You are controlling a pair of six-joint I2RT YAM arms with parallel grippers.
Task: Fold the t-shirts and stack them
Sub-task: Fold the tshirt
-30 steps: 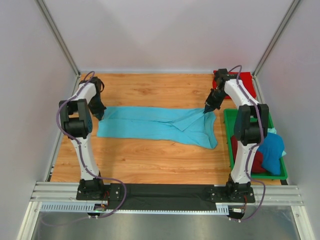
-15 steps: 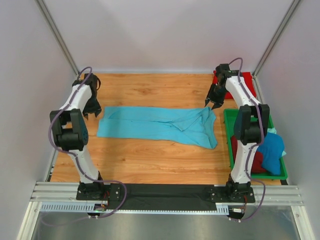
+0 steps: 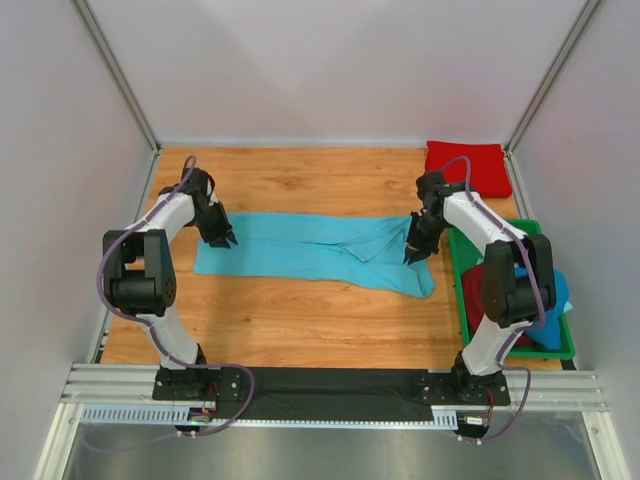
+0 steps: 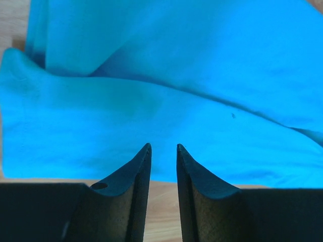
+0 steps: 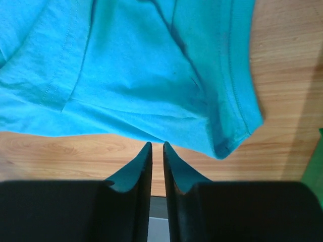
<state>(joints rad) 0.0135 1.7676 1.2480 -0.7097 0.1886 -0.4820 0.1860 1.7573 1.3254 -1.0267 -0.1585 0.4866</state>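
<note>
1. Lying stretched sideways across the middle of the surface is a long light-turquoise cloth t-shirt (image 3: 320, 250). It is flat but creased, with a fold running along its length.
2. The left jaws, on the white-and-black left arm (image 3: 172, 212), sit at this shirt's left end. In the wrist view their dark tips stand released with a narrow gap and nothing between them, and the cloth spreads just beyond the tips.
3. The right jaws, on the white-and-black right arm (image 3: 468, 215), sit at the shirt's right end, near its hemmed corner. Their tips are almost together with a slim gap and grasp nothing; the hem lies just beyond them.
4. I cannot tell whether either pair of tips touches the cloth.
5. A folded bright red cloth t-shirt (image 3: 467, 158) lies beyond the turquoise shirt's right end, well apart from it.
6. A green plastic tray (image 3: 454, 290) stands just right of the turquoise shirt, holding a bunched dark red shirt (image 3: 478, 295) and a deeper blue shirt (image 3: 548, 300).
7. The light wood-grain surface (image 3: 300, 320) shows on every side of the turquoise shirt.
8. Plain white walls (image 3: 320, 70) with grey metal posts enclose it, and a black base plate (image 3: 330, 385) lies nearer than the shirt.
</note>
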